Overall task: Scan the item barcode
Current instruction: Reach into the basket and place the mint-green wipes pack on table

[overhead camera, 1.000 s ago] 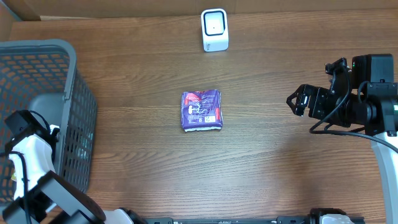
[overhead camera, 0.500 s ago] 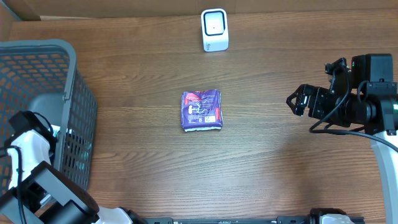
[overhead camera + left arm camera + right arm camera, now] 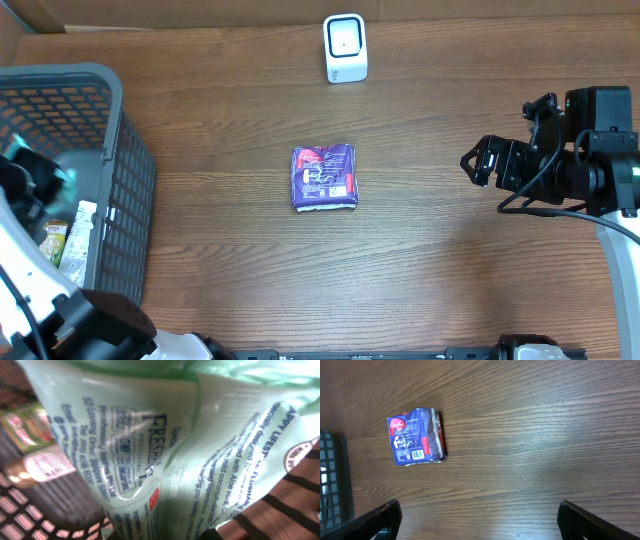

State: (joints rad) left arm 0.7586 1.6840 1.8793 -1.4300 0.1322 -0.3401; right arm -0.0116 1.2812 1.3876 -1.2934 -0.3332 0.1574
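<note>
Currently your left pincer [image 3: 48, 180] sits inside the grey basket [image 3: 128, 190] at the table's left edge, jaws closed on a pale green pouch [image 3: 165, 450]. The left wrist view is almost all pouch: crumpled glossy film with dark blue print. Its text lines run steeply down the frame, so the long axis lies tilted, upper left to lower middle. You can't see a barcode on the face showing. A small labelled bottle [image 3: 35, 460] lies just beside it on the basket floor. The mesh walls are close on all sides, so the only open way is up. A purple packet [image 3: 324, 178] lies flat mid-table [image 3: 450, 280]. It's nearly square, so no clear long axis, and its edges sit roughly square to the table with a slight twist. It has white print on top, and a small white barcode patch shows near its right-hand lower corner in the overhead view. The white scanner [image 3: 345, 47] stands near the far edge, well apart from the packet. Your right pincer [image 3: 478, 163] hovers at the right side with jaws wide and nothing between them. You've got bare wood all round the packet and between it and the basket, scanner and right arm.
</note>
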